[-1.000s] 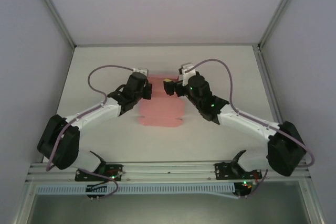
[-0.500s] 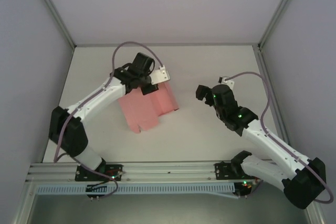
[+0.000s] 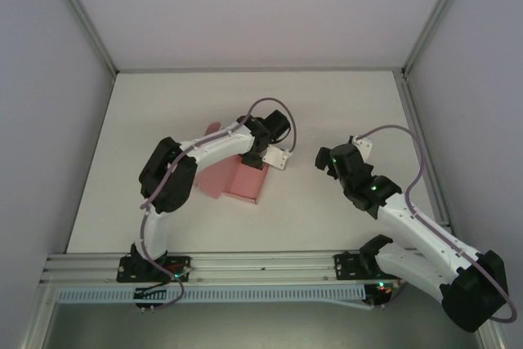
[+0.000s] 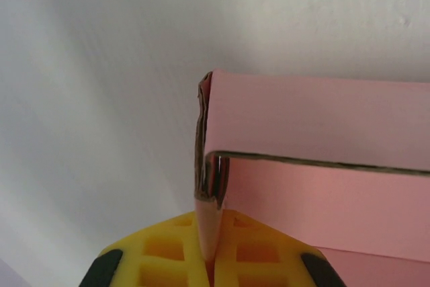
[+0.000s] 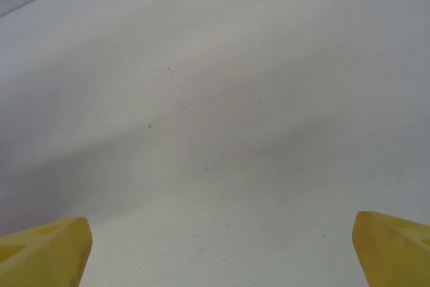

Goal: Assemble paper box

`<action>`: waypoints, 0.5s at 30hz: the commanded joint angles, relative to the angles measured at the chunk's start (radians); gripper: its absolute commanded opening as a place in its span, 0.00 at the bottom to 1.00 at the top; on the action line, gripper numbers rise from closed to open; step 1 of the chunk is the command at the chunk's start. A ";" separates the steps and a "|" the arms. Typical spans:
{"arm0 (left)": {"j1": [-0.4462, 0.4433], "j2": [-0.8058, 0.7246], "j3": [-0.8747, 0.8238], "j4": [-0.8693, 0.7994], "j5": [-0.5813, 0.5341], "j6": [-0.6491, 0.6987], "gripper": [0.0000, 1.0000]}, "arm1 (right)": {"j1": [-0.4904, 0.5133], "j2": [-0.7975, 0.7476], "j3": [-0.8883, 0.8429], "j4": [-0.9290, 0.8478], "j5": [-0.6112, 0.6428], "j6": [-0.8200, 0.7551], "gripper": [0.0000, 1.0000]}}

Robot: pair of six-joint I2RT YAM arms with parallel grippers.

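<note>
Pink paper box [image 4: 322, 132] is sitting clamped by its edge in the left gripper [image 4: 209, 236] — the right gripper [image 5: 220, 243] is hovering wide apart above the counter [image 5: 201, 99].

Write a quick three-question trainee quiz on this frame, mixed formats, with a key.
1. True or false: the right gripper is holding the paper box.
2. Multiple choice: the left gripper is
A. open above the table
B. shut on an edge of the paper box
C. shut on nothing
3. Fill in: the right gripper's jaws stand ____ over bare table.

Key: 1 false; 2 B; 3 open.
</note>
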 commanded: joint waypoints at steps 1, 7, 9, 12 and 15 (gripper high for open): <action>-0.026 0.043 0.039 0.018 -0.034 0.036 0.17 | -0.007 0.000 -0.002 0.014 0.024 -0.015 1.00; -0.030 0.041 0.077 0.002 -0.014 0.012 0.65 | -0.013 0.004 -0.021 0.057 -0.026 -0.043 1.00; -0.029 0.019 0.089 -0.002 0.002 -0.002 0.72 | -0.015 0.005 -0.019 0.061 -0.035 -0.051 1.00; -0.025 -0.035 0.102 -0.007 0.061 -0.028 0.80 | -0.014 0.005 -0.014 0.070 -0.058 -0.069 1.00; -0.011 -0.126 0.081 0.036 0.150 -0.071 1.00 | -0.014 0.008 -0.002 0.076 -0.083 -0.098 1.00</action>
